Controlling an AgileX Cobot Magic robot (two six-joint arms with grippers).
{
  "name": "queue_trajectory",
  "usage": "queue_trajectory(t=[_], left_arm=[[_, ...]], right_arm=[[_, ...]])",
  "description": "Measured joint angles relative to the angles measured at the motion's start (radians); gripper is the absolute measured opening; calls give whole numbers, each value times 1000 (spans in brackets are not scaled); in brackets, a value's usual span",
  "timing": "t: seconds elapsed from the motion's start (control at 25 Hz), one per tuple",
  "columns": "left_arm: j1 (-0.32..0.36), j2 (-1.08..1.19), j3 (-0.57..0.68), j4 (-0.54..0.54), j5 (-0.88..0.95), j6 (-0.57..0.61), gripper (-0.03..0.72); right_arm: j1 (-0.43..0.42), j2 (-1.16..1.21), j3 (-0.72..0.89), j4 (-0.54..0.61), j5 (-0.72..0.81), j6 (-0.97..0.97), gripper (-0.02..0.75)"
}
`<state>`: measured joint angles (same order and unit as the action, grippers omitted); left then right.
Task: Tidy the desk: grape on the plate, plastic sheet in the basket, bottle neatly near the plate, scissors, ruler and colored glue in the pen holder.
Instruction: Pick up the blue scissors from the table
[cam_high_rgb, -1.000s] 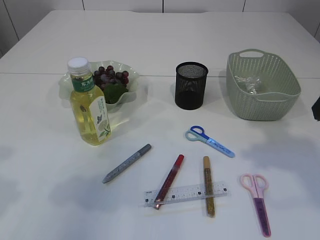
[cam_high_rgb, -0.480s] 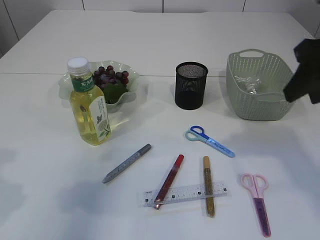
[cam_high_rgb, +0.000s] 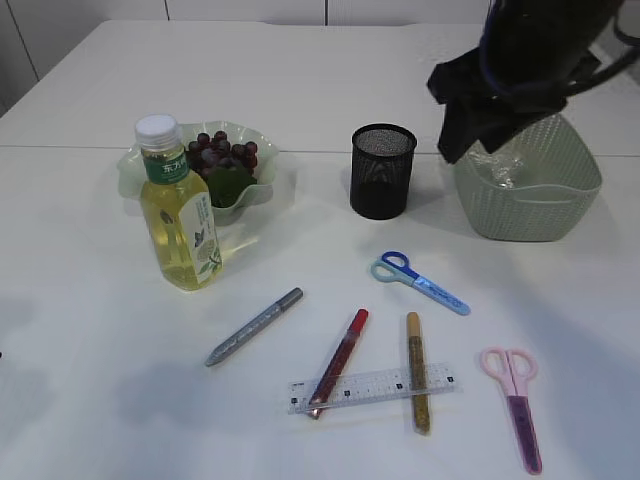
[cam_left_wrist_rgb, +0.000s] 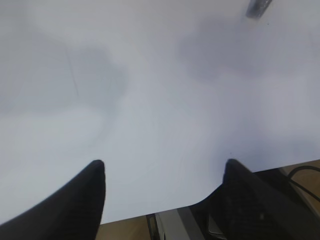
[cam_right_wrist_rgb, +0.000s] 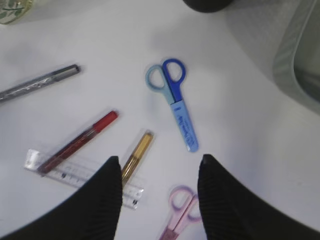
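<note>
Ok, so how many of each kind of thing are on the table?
Scissors: 2, blue and pink
Glue sticks: 3, grey, red, gold
Ruler: 1
Bottle: 1
Plate with grapes: 1
Pen holder: 1
Basket: 1
Total: 10

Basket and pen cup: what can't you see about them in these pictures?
- Basket, exterior view: the right arm covers its back rim and handle, and partly the shiny plastic sheet inside.
- Basket, right wrist view: cut off by the right edge.
- Pen holder, exterior view: the dark mesh hides whatever may be inside.
- Pen holder, right wrist view: only its bottom edge shows at the top.
</note>
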<state>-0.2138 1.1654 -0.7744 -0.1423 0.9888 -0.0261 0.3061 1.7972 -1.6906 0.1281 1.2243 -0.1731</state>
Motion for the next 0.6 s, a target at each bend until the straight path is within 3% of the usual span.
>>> queue_trajectory(t=[0.32,0.6], left_arm=[[0,0,0,-1,30,4,531],[0,0,0,-1,44,4,531]], right_arm=[[77,237,-106,-202,2,-98,396],[98,354,-108,-224,2,-158,396]])
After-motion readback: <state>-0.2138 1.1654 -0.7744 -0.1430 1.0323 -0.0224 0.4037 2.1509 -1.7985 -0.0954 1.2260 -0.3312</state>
